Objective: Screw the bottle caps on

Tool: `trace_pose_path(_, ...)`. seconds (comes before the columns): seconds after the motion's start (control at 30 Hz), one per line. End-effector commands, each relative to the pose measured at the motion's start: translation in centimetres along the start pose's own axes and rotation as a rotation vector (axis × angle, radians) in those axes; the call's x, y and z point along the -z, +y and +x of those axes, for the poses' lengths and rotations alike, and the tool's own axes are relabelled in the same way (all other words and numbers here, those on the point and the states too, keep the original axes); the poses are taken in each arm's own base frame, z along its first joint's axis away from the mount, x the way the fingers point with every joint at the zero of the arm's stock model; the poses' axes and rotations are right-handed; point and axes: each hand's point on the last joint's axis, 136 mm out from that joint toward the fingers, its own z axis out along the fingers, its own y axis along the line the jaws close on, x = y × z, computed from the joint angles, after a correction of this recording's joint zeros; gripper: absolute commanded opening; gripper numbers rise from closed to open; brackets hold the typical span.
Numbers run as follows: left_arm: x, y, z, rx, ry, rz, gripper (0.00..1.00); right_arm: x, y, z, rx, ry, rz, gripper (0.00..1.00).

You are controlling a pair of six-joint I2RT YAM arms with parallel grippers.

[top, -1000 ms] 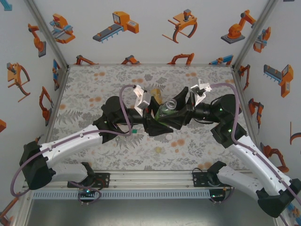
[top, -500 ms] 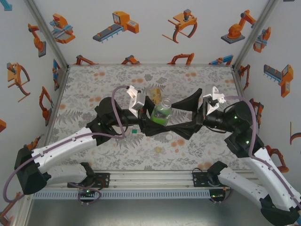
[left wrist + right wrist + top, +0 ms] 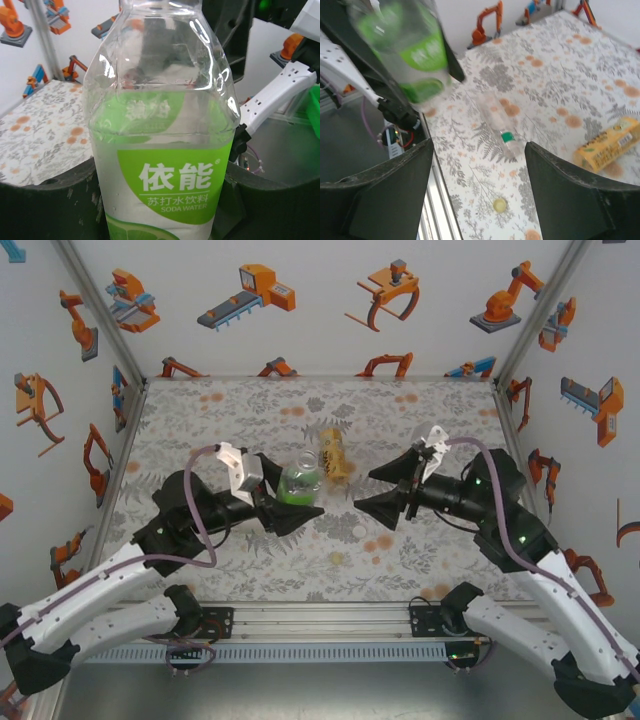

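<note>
My left gripper (image 3: 294, 503) is shut on a clear bottle with a green label (image 3: 298, 483), holding it upright above the table; the label (image 3: 165, 175) sits between the fingers. Its mouth looks uncapped from above. My right gripper (image 3: 373, 492) is open and empty, a short way right of that bottle. Through its jaws (image 3: 477, 145) I see a clear bottle (image 3: 492, 112) lying flat with a small green label band. A pale yellowish cap (image 3: 499, 204) (image 3: 338, 558) lies loose on the table. The amber-yellow bottle (image 3: 335, 453) (image 3: 607, 142) lies on its side behind.
A small white cap (image 3: 360, 531) rests on the floral mat (image 3: 200, 420) under the right gripper. White walls with robot stickers close in the back and sides. The aluminium rail (image 3: 320, 620) with both arm bases runs along the near edge.
Both arms have drawn apart. The left one carried the green-label bottle back to the left; the right gripper let go of the bottle's top and backed off to the right.
</note>
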Motion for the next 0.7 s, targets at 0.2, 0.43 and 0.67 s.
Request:
trace_pose_path(0.2,2.7,1.2,0.8,0.036,0.041,-0.080,0.05,-1.3,-7.3,7.5,-0.246,0.204,0.372,0.58)
trace_pose_path(0.43,3.2,1.1,1.4,0.041,0.063,-0.083,0.00,-1.6,-9.6,12.3,-0.410,0.328,0.531,0.56)
trace_pose_path(0.67,3.2,1.2,2.3,0.046,0.083,-0.085,0.00,-2.5,-9.7,15.5,-0.540,0.427,0.594,0.51)
